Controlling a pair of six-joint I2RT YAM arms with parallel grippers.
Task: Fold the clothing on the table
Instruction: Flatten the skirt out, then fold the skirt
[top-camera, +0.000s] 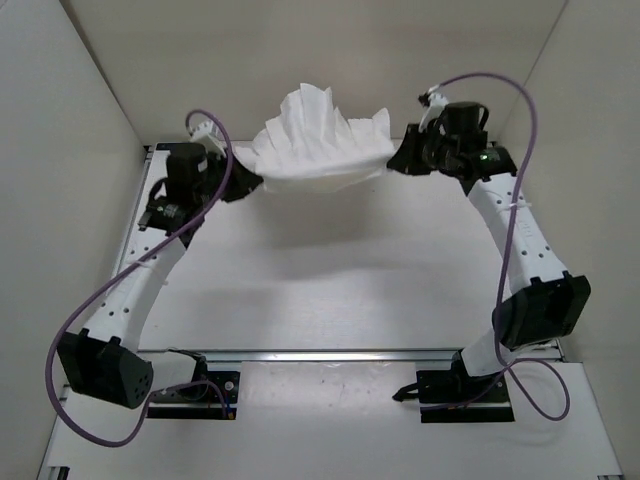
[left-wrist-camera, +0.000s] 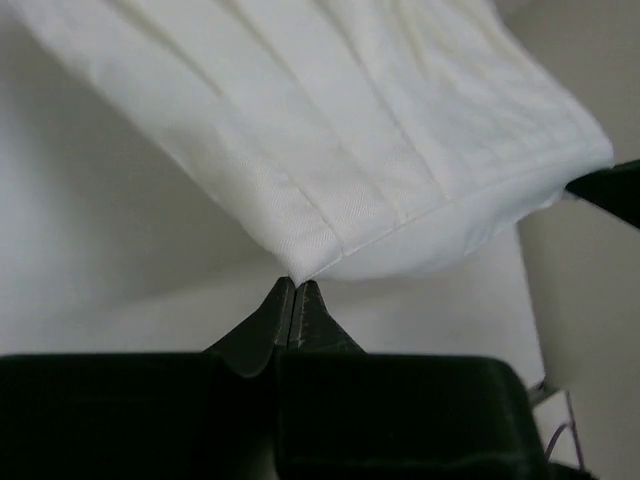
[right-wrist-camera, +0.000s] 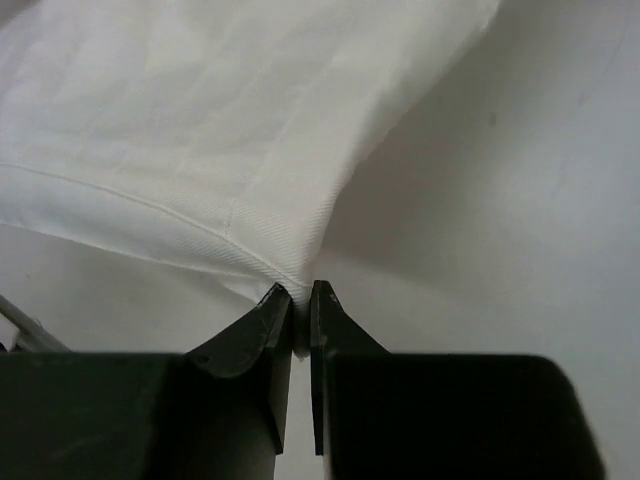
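Both arms reach from the near edge of the table (top-camera: 330, 270) toward its far edge, elbows bowed outward and wrists turned inward to face each other. The left gripper (top-camera: 248, 184) is pressed together on the left corner of the clothing (top-camera: 320, 150). The right gripper (top-camera: 400, 160) pinches the right corner, its 2 fingers (right-wrist-camera: 270, 320) nearly meeting on the fabric. The clothing hangs between them over the table's far edge, its top bunched in upright peaks. The fabric is thin, white and finely woven, with parallel pleat creases and a stitched hem. The fingers are dark, tapered wedges.
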